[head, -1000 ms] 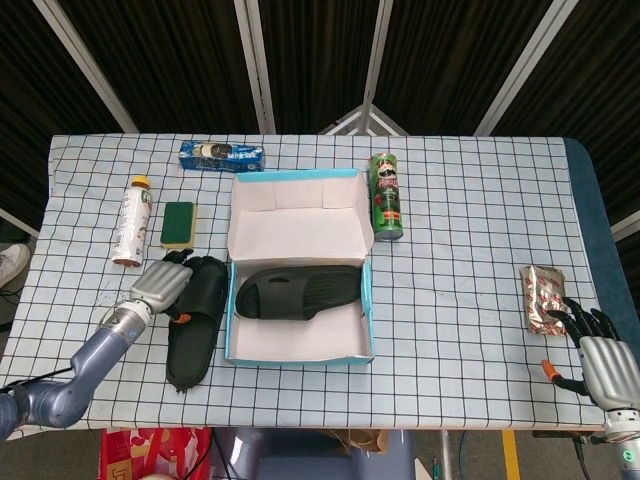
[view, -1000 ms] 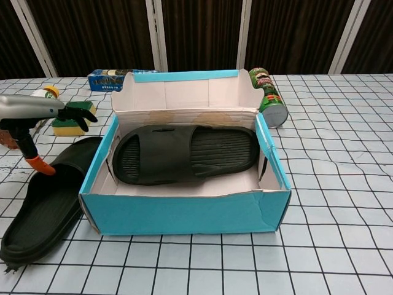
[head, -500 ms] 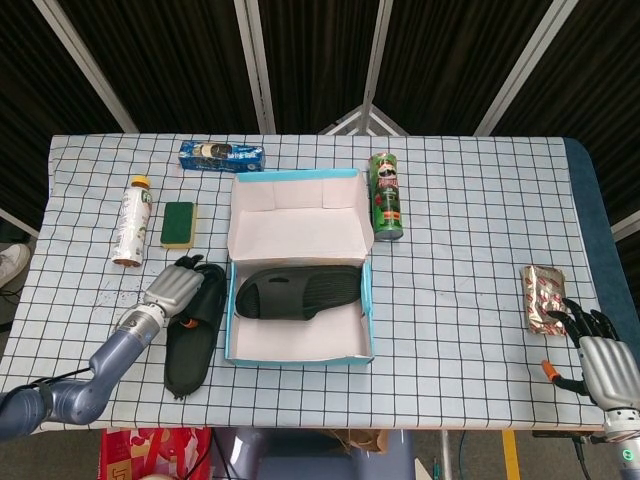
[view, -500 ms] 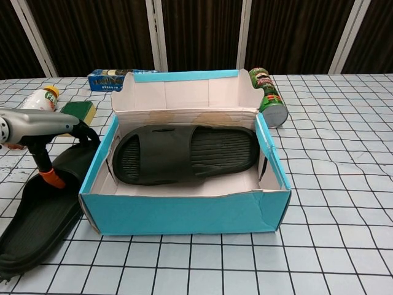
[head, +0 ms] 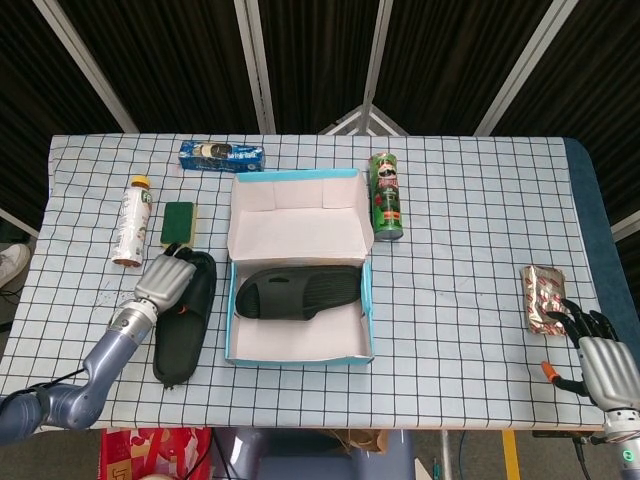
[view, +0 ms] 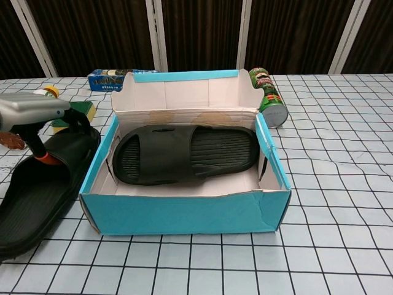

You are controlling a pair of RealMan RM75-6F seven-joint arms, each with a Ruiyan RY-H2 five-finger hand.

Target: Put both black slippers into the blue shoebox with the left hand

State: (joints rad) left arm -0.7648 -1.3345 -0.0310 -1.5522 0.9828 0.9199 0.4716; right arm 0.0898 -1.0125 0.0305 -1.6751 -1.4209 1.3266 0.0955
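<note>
The blue shoebox [head: 300, 358] stands open at the table's middle, its lid flap raised at the back. One black slipper [head: 300, 292] lies flat inside it, also plain in the chest view as the slipper in the box [view: 184, 153]. The second black slipper [head: 180, 325] lies just left of the box, seen again as the outer slipper [view: 37, 190]. My left hand [head: 165, 280] grips its far end, fingers over the strap and thumb inside, as the left hand [view: 34, 114] shows. My right hand [head: 600, 362] rests open at the table's front right edge.
A green chip can [head: 386, 197] lies right of the box's back corner. A white bottle [head: 130, 222] and green sponge [head: 178, 223] lie behind the left hand, a blue packet [head: 222, 155] further back. A foil pack [head: 543, 297] lies by the right hand.
My left hand closed over the outer slipper's far end and shifted it slightly left and away from the box; its front end turned with it. The right hand stayed still.
</note>
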